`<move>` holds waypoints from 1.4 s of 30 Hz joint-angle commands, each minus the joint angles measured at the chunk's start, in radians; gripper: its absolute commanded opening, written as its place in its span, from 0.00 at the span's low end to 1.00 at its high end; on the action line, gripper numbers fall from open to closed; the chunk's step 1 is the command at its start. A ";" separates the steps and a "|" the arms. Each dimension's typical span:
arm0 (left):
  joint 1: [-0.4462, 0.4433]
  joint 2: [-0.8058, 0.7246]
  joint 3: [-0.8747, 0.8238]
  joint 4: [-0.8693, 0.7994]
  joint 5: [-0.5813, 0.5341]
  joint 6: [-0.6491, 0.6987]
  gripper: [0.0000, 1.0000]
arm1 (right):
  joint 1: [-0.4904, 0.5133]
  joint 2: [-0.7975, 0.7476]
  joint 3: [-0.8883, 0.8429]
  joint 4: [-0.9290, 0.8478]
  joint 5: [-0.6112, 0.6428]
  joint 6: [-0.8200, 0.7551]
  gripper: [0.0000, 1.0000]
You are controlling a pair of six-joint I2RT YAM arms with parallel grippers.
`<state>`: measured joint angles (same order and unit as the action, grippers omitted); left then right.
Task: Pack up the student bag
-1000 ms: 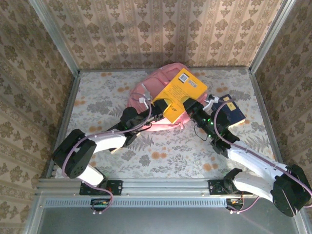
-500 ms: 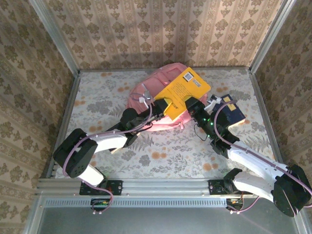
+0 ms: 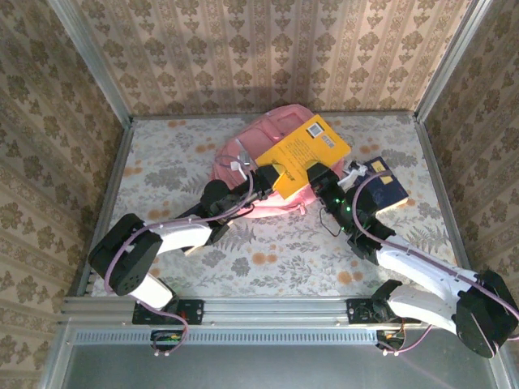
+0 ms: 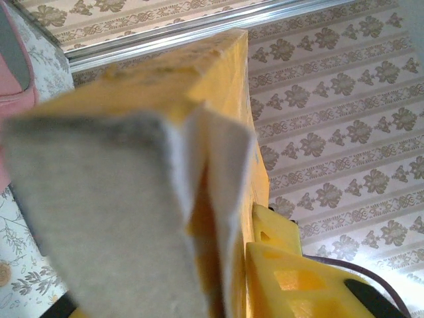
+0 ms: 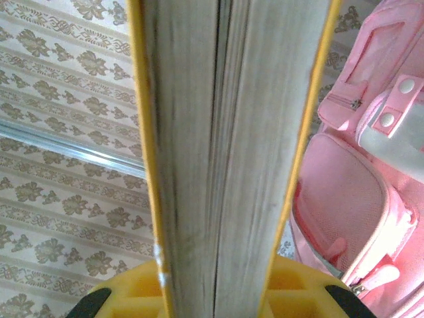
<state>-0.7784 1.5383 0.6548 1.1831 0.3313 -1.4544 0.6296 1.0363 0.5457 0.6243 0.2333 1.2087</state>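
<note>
A thick yellow book (image 3: 308, 150) hangs tilted over the student bag (image 3: 258, 134), a pink backpack lying at the back middle of the table. My right gripper (image 3: 319, 174) is shut on the book's near right long edge. In the right wrist view the page block (image 5: 232, 132) stands between the yellow fingers (image 5: 311, 291), with the bag's pink pockets (image 5: 351, 199) beyond. My left gripper (image 3: 263, 180) holds the book's near left edge. In the left wrist view the blurred book (image 4: 132, 199) sits in the jaws, and one yellow finger (image 4: 285, 265) presses on its cover.
A dark blue book (image 3: 388, 185) lies on the floral tabletop right of the right gripper. Metal rails and patterned walls (image 3: 268, 49) close in the table on three sides. The near half of the table (image 3: 268, 251) holds just the two arms and a book mostly hidden under the left one.
The yellow book has swung so that its far end points more to the back right. The left jaws have closed in on its edge. The right grip is unchanged.
</note>
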 commanded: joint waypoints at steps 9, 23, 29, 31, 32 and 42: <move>0.025 -0.032 0.000 0.034 -0.015 0.056 0.10 | 0.026 -0.008 -0.023 0.030 0.029 0.000 0.00; 0.265 -0.676 -0.004 -0.902 -0.004 0.384 0.00 | 0.021 -0.043 0.078 -0.386 -0.008 -0.244 0.58; 0.503 -0.847 0.124 -1.398 0.102 0.508 0.00 | -0.031 0.120 0.363 -0.628 -0.280 -0.605 0.52; 0.525 -0.875 0.161 -1.525 0.074 0.562 0.00 | -0.068 0.254 0.524 -0.762 -0.432 -0.665 0.50; 0.519 -0.884 0.184 -1.581 0.043 0.598 0.00 | -0.082 0.325 0.603 -0.817 -0.506 -0.698 0.49; 0.486 -0.975 0.306 -1.926 -0.305 0.736 0.00 | -0.114 0.822 1.144 -1.205 -0.683 -0.864 0.42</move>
<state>-0.2810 0.6086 0.8825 -0.6586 0.1780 -0.7925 0.5259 1.7840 1.5860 -0.3859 -0.3695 0.4236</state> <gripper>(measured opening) 0.181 0.421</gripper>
